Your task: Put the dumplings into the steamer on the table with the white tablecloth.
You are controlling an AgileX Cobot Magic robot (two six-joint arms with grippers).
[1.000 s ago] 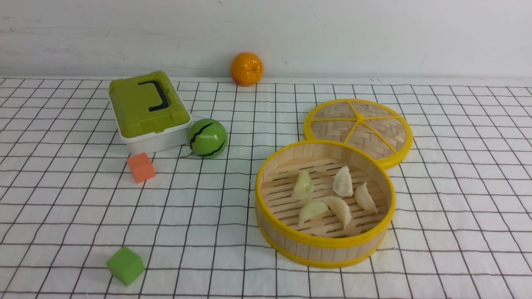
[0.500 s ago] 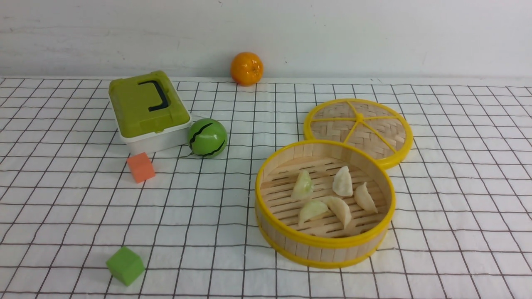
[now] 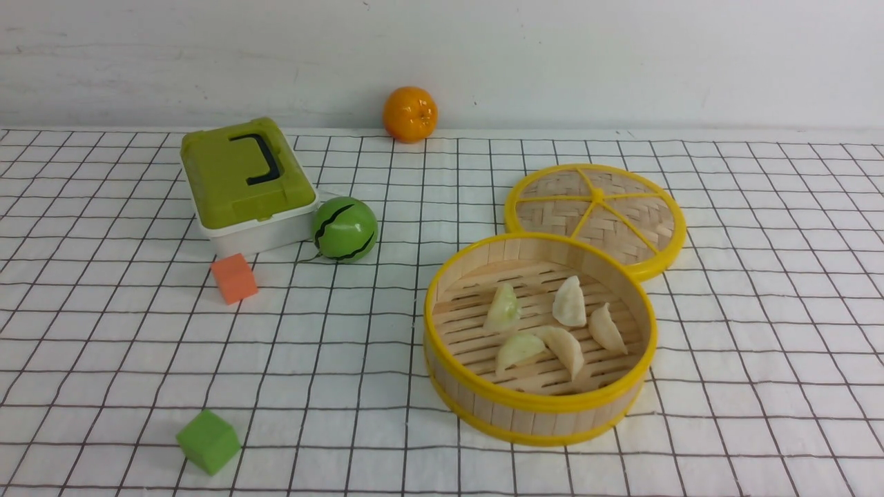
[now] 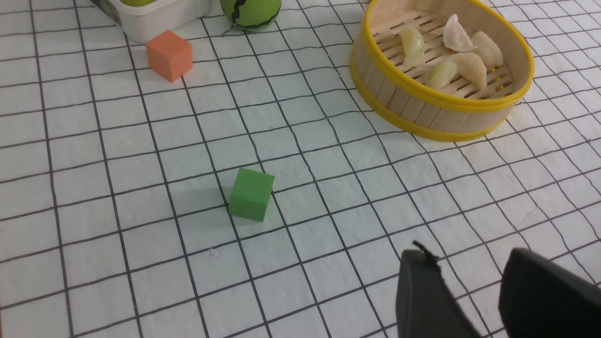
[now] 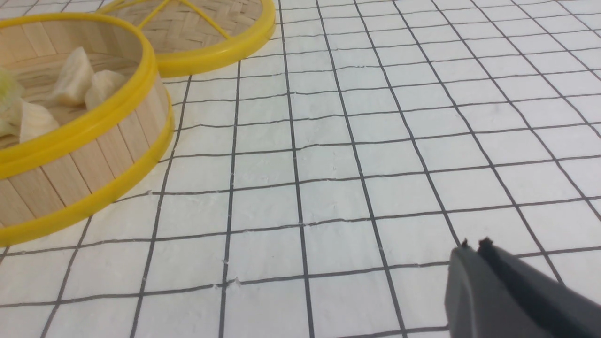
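The steamer (image 3: 476,404) stands right of centre on the white tablecloth (image 3: 359,331). Several cream and pale green dumplings (image 3: 570,301) lie on its slotted floor. The steamer also shows in the left wrist view (image 4: 422,117) and the right wrist view (image 5: 94,155), with dumplings inside (image 4: 469,68) (image 5: 73,80). Neither gripper shows in the front view. My left gripper (image 4: 469,260) is open and empty above bare cloth, well short of the steamer. My right gripper (image 5: 474,246) is shut and empty above bare cloth, to the right of the steamer.
The flat woven lid (image 3: 597,214) lies behind the steamer, touching it. A green box (image 3: 242,183), a green ball (image 3: 344,229) and an orange cube (image 3: 234,277) are at the left. A green cube (image 3: 208,440) is near the front left. An orange (image 3: 410,114) sits by the wall.
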